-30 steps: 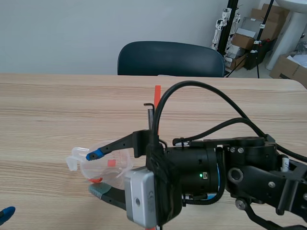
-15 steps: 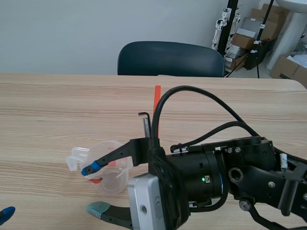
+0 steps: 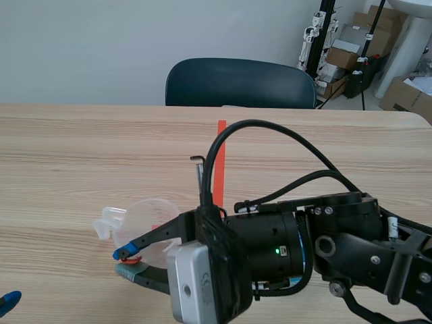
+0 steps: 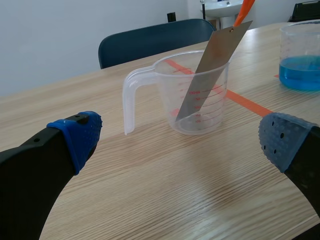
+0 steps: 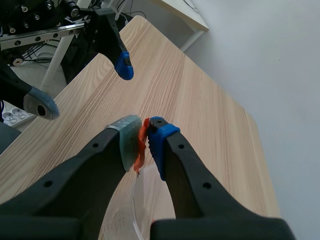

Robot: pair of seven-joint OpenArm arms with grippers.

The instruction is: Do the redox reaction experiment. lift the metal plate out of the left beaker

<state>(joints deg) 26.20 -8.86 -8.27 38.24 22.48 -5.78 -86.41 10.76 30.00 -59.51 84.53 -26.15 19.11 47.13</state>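
The right tool (image 5: 143, 128) is clamped on the orange handle (image 5: 141, 150) of the metal plate (image 4: 210, 75), which leans inside the left beaker (image 4: 165, 85) on the desk (image 4: 150, 195), for a vertical lift; the left tool (image 4: 180, 139) stands apart.

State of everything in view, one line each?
left beaker: upright, metal plate leaning inside.
metal plate: tilted, lower end in beaker, top end gripped.
right gripper: shut on the plate's top end.
left gripper: open, holding nothing.
second beaker: upright, part full of blue liquid.
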